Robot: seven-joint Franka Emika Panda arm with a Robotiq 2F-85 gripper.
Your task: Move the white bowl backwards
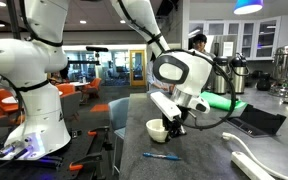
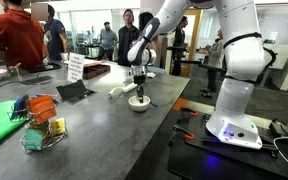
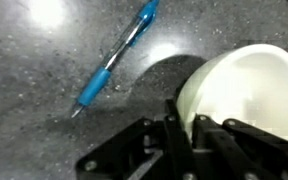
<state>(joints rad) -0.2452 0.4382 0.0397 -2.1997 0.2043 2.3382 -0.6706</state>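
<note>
Gripper (image 3: 196,122) looks clamped on the rim of the white bowl (image 3: 249,85). The wrist view shows one finger outside the wall and one inside, with the rim pinched between them. It's a rim pinch, off-centre, not a grasp around the body.

Bowl sits upright on the grey table (image 2: 104,135), directly under the wrist in both exterior views. I can't tell whether its base is touching the surface or just clear of it. Blue pen (image 3: 114,60) lies on the table near the bowl, apart from it, on the same side as the pinched rim. Wire basket (image 2: 39,125) is well apart and not a factor.

My read is that the grasp is done and the translate is next. Notes for doing it cleanly:
- A rim pinch on a smooth shallow bowl is slip-prone, so keep grip force steady and don't twist the wrist.
- Lift only enough to clear the table, or drag flat. The narrow base will tip if pulled at an angle.
- Move in a straight line backwards, slowly, with no yaw.
- That path heads away from the pen, so collision risk looks low.
- Set the bowl flat before opening, then retract straight up so the inner finger doesn't hook the rim.
</note>
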